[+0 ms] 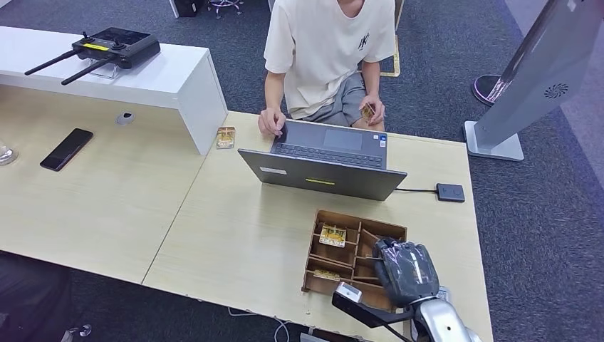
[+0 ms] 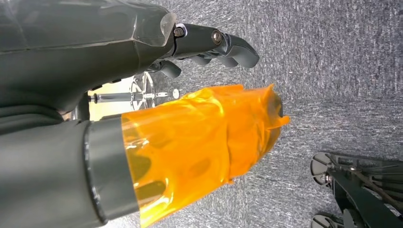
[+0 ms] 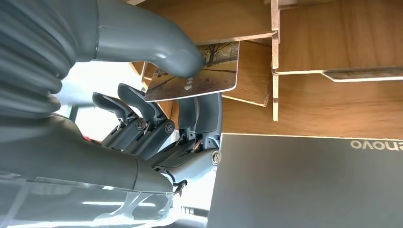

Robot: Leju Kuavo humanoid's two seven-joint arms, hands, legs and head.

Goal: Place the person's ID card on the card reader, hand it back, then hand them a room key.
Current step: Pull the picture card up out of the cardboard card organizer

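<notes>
Phone (image 1: 66, 149) and remote controller (image 1: 114, 47) lie at the left end of the desk (image 1: 235, 235), the controller up on the white shelf. A card (image 1: 226, 137) rests near the far edge, beside the person's (image 1: 329, 53) hand at the laptop (image 1: 324, 162); their other hand holds something small and gold-coloured, possibly a card, too small to be sure. Past the laptop's right corner sits the black card reader (image 1: 450, 192), with nothing on it.

Near the front edge, the right hand (image 1: 406, 271) is over the wooden tray (image 1: 335, 278); up close, its thumb and fingers (image 3: 199, 114) pinch a room key (image 3: 199, 73) printed with a landscape, above a tray compartment. More cards lie in other compartments.

Judging by this, the reader and hand-back steps look finished, and the key is being lifted; carrying it across to the person remains.

The left hand (image 2: 142, 95) hangs over carpet, thumb wrapped in orange film, fingers apart and holding nothing. In the head view the right hand hides the key.
</notes>
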